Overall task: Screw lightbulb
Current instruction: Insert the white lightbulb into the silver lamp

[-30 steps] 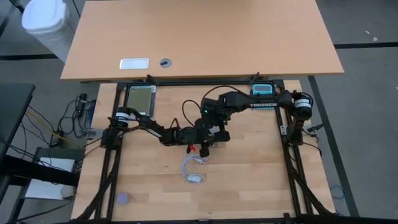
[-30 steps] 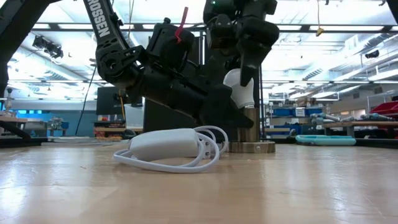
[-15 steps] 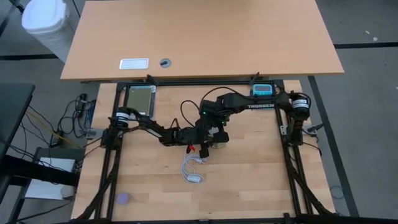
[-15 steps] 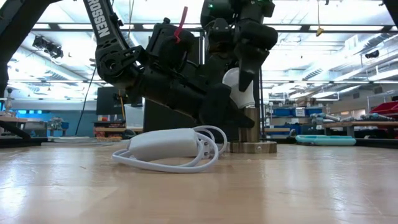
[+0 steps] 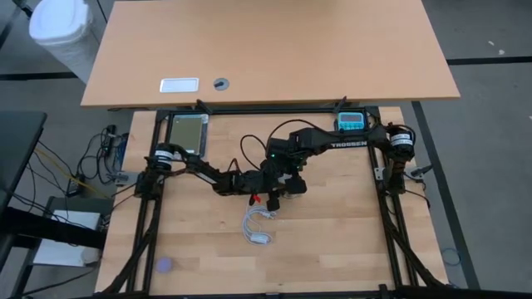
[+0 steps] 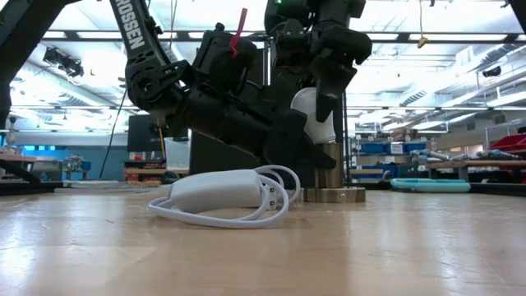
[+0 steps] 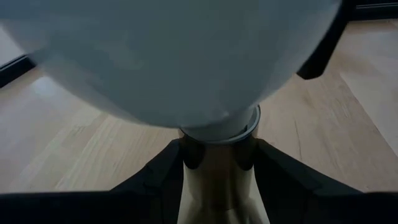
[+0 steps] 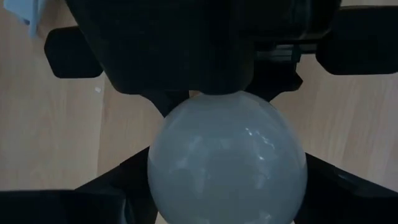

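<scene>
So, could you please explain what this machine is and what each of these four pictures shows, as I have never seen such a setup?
These are two dark robot arms at a wooden table, each ending in a two-finger gripper. One picture looks straight down from above, one looks level across the tabletop, and the other two come from small cameras on each arm's wrist.

On the table stands a metal socket with a white lightbulb on top, and beside it lies a coiled white cable.

The left gripper is shut on the socket's stem, just under the bulb, steadying it. The right gripper comes down from above with its fingers on either side of the bulb's round top. I cannot tell whether it grips the bulb yet.
</scene>
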